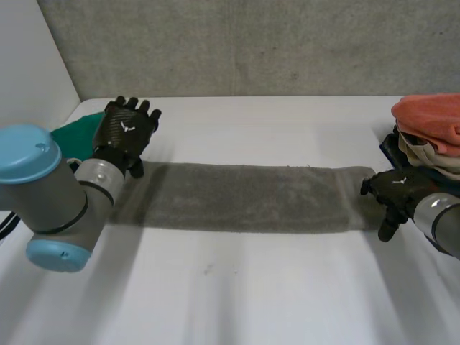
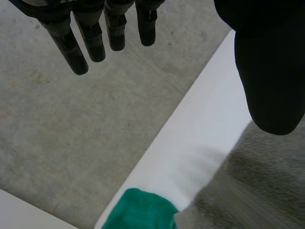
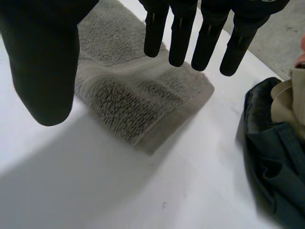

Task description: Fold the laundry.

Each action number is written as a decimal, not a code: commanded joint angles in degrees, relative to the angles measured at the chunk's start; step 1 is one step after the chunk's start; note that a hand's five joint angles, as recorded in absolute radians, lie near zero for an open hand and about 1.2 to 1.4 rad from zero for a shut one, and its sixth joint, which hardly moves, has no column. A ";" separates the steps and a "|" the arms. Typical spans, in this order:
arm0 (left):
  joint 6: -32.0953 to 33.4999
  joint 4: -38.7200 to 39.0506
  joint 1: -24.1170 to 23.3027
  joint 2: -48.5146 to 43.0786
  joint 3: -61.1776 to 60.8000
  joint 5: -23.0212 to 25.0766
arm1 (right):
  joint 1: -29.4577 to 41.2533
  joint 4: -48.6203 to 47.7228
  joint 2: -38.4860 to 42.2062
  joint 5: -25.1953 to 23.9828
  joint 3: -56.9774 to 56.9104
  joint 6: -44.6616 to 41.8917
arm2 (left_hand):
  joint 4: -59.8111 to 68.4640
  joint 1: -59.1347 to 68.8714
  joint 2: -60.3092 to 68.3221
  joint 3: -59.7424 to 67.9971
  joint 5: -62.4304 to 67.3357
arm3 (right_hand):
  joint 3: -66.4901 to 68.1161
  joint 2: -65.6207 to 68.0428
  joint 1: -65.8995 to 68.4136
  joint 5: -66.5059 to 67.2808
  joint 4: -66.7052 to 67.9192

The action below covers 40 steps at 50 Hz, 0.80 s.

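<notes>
At the counter's left edge lies one green cloth [image 1: 77, 131]. Just beside it the left hand [image 1: 128, 131] hangs released, fingers straight, at the left end of one grey towel [image 1: 244, 198]. The towel is a nubby, long, narrow strip laid flat across the middle of the counter [image 1: 251, 287]. At its right end the right hand [image 1: 397, 190] is released too, holding nothing. One pile of clothes [image 1: 431, 133], orange over beige over dark blue, sits at the right edge.
</notes>
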 commanded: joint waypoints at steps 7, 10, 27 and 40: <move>0.09 1.69 -0.19 -0.43 -2.60 0.99 | -0.34 -11.63 8.42 0.54 0.64 -1.55 | -1.64 -1.19 -1.57 -2.00 -2.82 | 32.71 33.17 32.63 32.20 32.58; 0.09 2.21 -0.19 -0.43 -2.87 0.99 | -0.86 -13.30 8.69 2.21 0.47 -2.52 | -1.64 -1.19 -1.57 -2.00 -2.82 | 55.88 56.34 55.80 55.37 55.75; 0.01 2.30 0.60 3.78 -5.68 1.26 | -20.55 -15.24 2.45 6.35 1.79 -26.77 | -1.64 -1.19 -1.57 -2.00 -2.82 | 55.88 56.34 55.80 55.37 55.75; -1.31 2.30 3.15 9.67 -8.23 1.17 | 4.38 -25.25 -1.59 3.28 -5.69 -29.15 | -1.64 -1.19 -1.57 -2.00 -2.82 | 55.88 56.34 55.80 55.37 55.75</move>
